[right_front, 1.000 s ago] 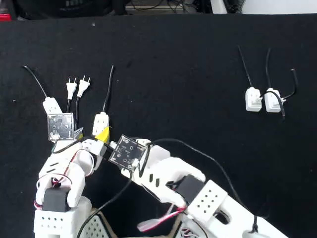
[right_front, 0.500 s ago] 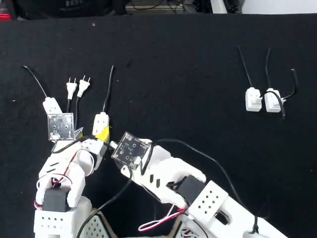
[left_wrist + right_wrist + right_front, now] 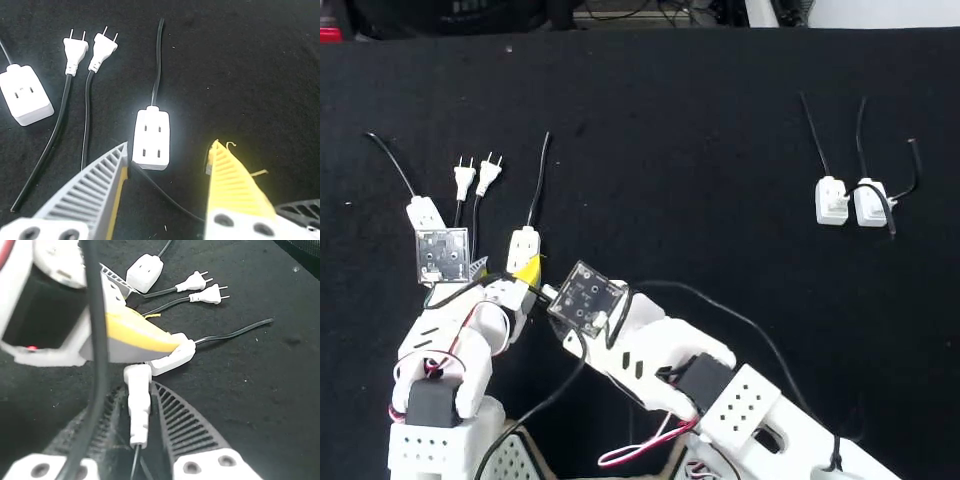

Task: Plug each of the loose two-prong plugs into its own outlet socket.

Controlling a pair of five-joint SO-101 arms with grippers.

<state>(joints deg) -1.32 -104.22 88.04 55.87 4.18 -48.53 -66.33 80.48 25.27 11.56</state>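
left gripper (image 3: 170, 144): part open, not gripping anything. Its grey finger and yellow finger sit on either side of the white four-slot outlet block (image 3: 152, 137), in the lower left of the high view.

right gripper (image 3: 136, 386): clamped down on a white plug with a black cord (image 3: 138, 405), held lengthwise between the ribbed fingers.

held plug: its front end is up in the air, clear of the four-slot block, just under the left gripper's yellow finger. The prongs are not in the slots.

loose plugs: two white two-prong plugs on black cords (image 3: 465, 178) (image 3: 488, 172) lie side by side at the left of the high view, prongs pointing toward the top edge, just above the arms.

other socket: a small white single outlet block (image 3: 423, 212) sits just left of those cords.

far side: a pair of white outlet blocks (image 3: 831, 200) (image 3: 870, 202) sit at the right, well apart from both arms.

surface: black table cover (image 3: 670, 120).
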